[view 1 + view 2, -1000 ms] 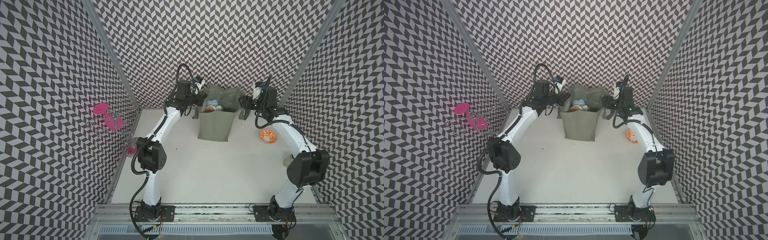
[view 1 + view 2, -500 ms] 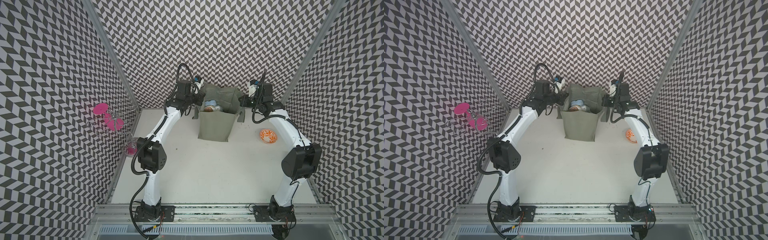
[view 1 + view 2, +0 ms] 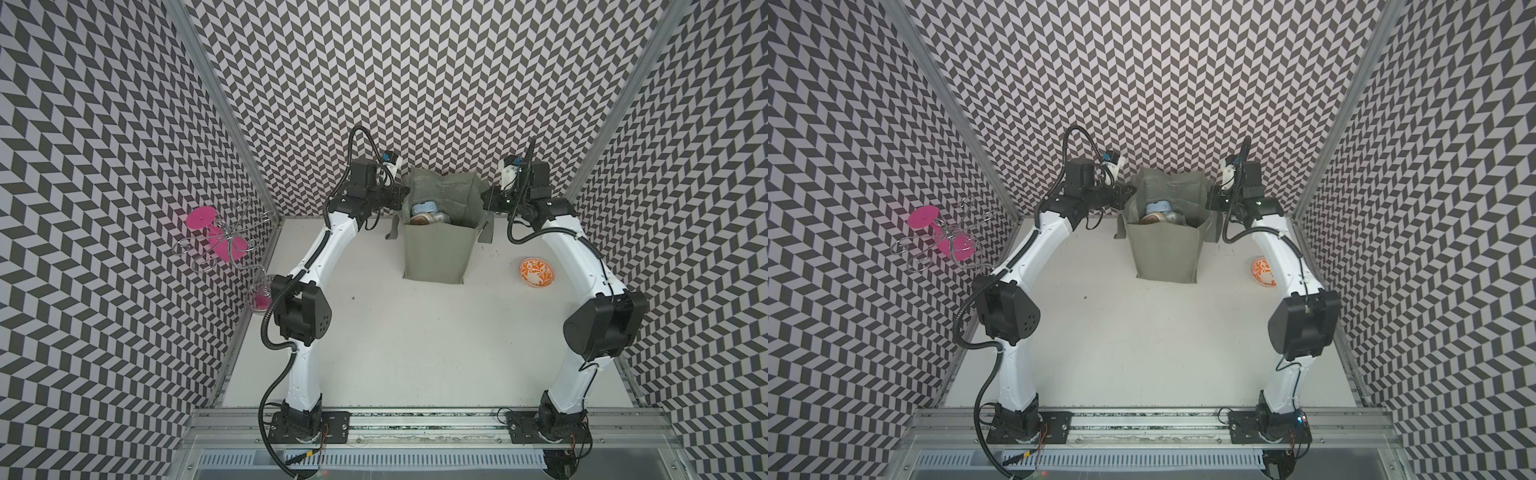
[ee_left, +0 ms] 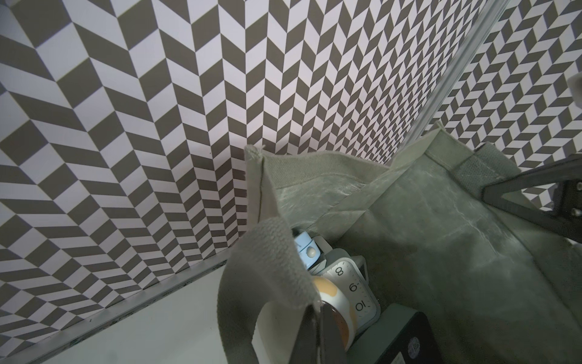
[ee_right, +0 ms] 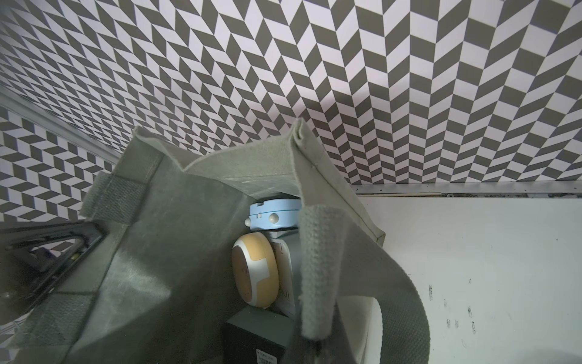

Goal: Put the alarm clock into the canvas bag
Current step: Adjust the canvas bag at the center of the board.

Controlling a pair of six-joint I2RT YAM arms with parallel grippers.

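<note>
Numerals 8, 9 and 10 read on a white clock face (image 4: 349,285) inside the canvas bag (image 4: 441,252). Label print on a dark box (image 4: 406,331) is too small to read.

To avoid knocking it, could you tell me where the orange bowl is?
In both top views the orange bowl sits on the table, right of the canvas bag, beside the right arm.

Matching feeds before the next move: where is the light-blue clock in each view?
In a top view: the light-blue clock lies inside the canvas bag, near its back wall.
In a top view: the clock, same place.
Left wrist: clock partly hidden behind a strap handle.
Right wrist: clock under the bag's folded rim.
Shared landmark: the round yellow clock beside it.
</note>
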